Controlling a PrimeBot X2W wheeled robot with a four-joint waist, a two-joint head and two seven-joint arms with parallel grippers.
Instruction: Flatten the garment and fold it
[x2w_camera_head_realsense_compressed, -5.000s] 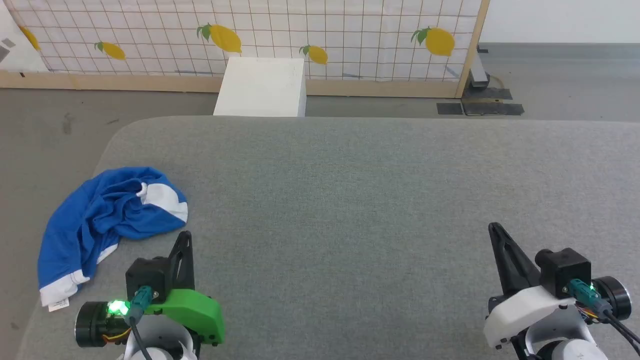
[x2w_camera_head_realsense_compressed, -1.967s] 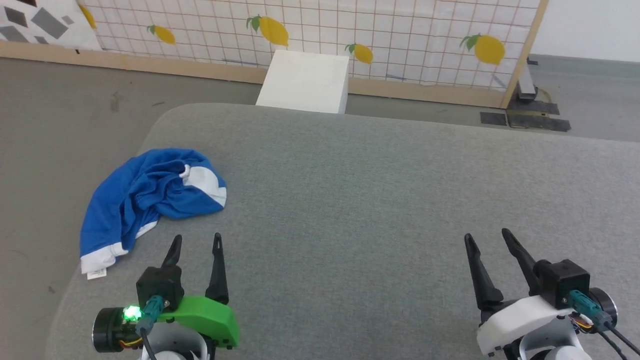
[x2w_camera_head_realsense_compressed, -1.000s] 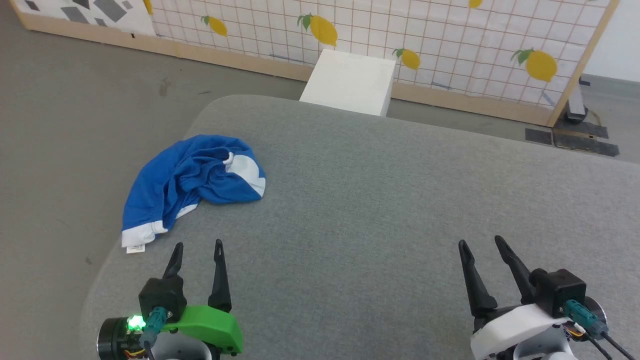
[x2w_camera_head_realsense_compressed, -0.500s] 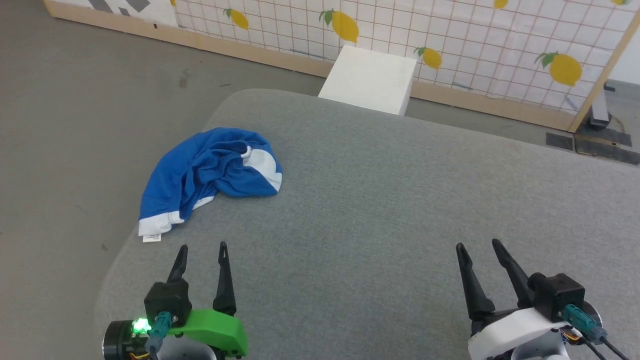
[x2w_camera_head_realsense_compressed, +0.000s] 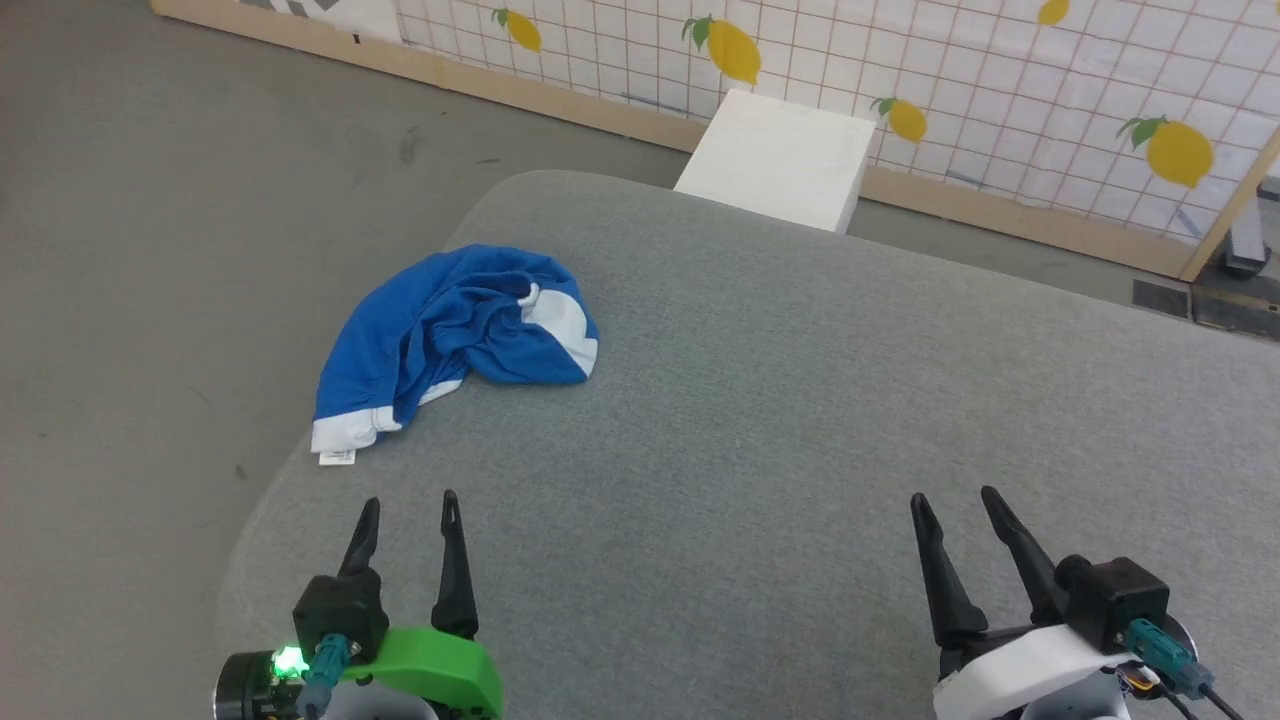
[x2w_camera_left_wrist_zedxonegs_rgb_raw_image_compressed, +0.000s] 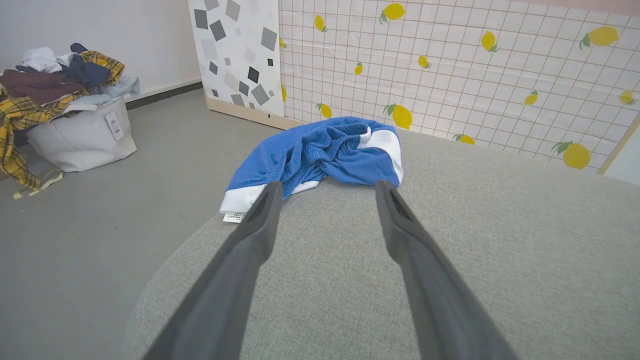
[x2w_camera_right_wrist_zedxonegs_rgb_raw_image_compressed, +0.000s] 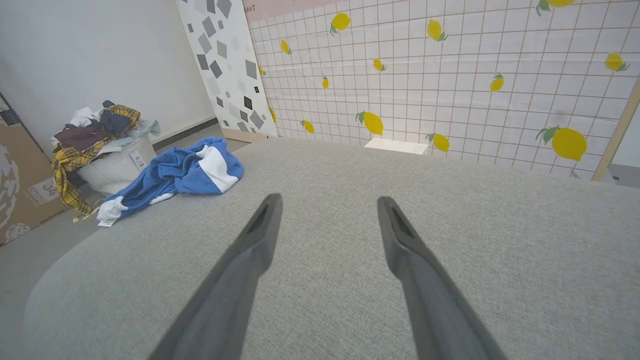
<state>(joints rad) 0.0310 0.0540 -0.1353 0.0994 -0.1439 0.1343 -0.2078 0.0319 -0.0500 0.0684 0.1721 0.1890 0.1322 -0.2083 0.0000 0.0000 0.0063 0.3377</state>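
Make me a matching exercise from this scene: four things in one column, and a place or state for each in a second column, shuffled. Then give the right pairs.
Things
1. garment
2. left gripper
3. white box
4. laundry basket

Places and states
A. on the floor, heaped with clothes
B. crumpled near the left edge of the grey table
C. open and empty, short of the garment
D. on the floor past the table's far edge, by the lemon-print wall

Pairs: 1-B, 2-C, 3-D, 4-A
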